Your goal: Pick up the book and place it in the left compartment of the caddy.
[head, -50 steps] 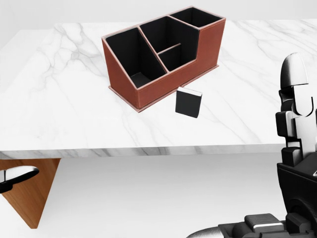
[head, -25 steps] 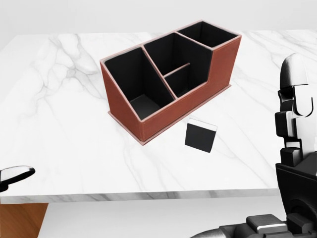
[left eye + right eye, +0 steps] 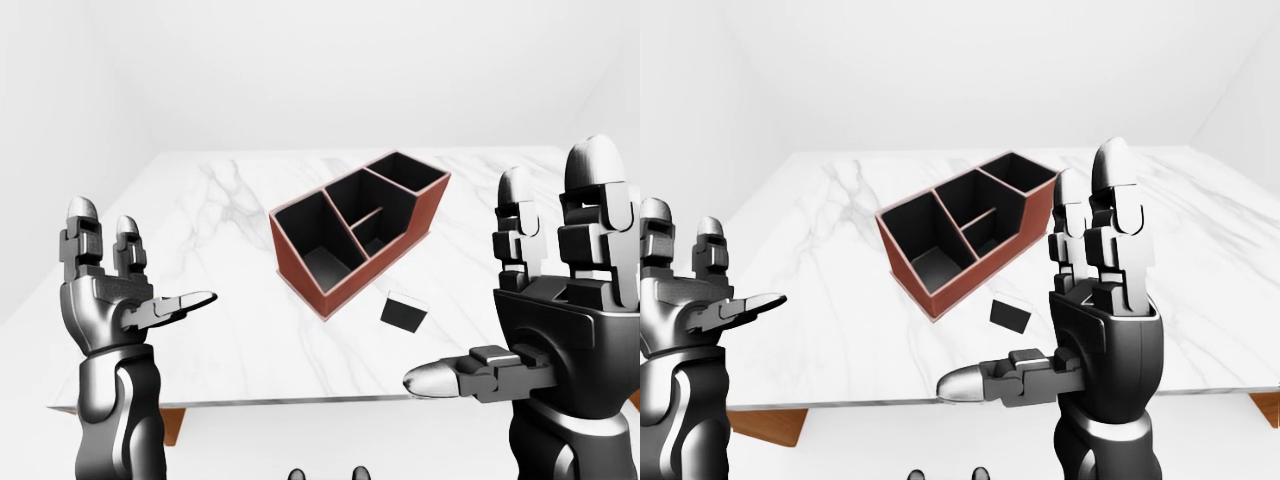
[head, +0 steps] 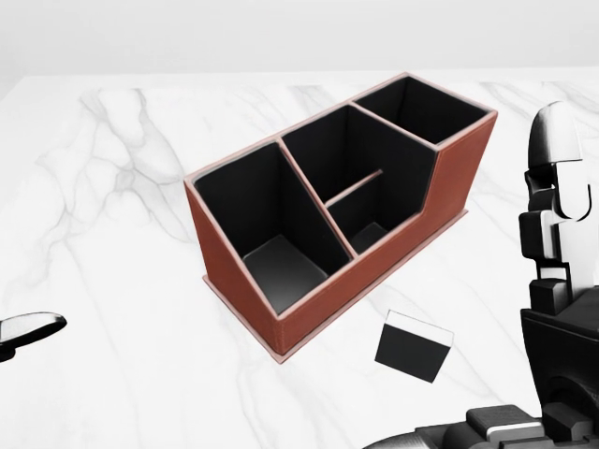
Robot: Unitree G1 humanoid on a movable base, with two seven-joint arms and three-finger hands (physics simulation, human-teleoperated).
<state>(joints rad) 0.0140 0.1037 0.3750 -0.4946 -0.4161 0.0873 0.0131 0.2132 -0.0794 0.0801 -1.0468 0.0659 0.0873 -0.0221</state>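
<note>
One boxy caddy point(image 4: 370, 267), flat book point(image 4: 414, 346), marble table point(image 4: 112, 243)

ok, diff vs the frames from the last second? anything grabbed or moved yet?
Only the camera moved: the base rolled closer, so the caddy and book grew and slid down the head view, and the table's near edge dropped out of it. Nothing was grasped. The book lies in the same spot beside the caddy's long side, the compartments are empty, and the left hand and right hand are raised, open, holding nothing.
</note>
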